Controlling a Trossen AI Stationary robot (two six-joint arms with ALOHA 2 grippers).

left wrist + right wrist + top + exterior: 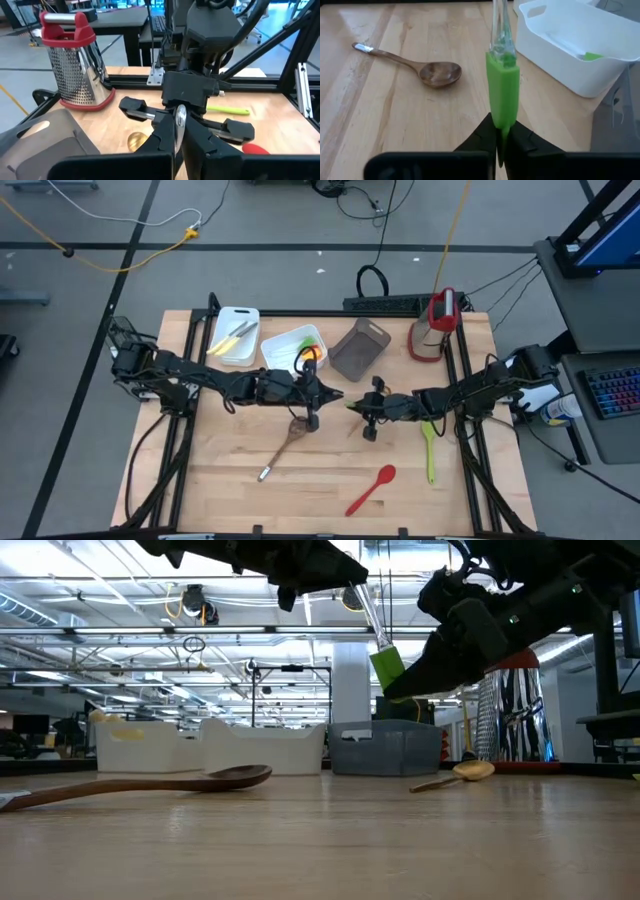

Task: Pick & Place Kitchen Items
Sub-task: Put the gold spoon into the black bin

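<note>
Spoons in front; bins [290,345] crowd the rear.

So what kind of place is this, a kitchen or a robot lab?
Most likely a robot lab or workshop, not a kitchen. The wooden table stands on a bare floor crossed by cables, a computer keyboard sits beside it, and ceiling lights stretch across a big open hall behind.

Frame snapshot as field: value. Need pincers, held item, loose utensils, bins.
left pincer: mid-table, shut on clear handle of green spatula
right pincer: mid-table, shut on the spatula's green blade
spatula state: off the table, held by both arms
loose on table: wooden spoon, red spoon, green spoon, gold spoon
bins: white bins and grey bin at the back
</note>
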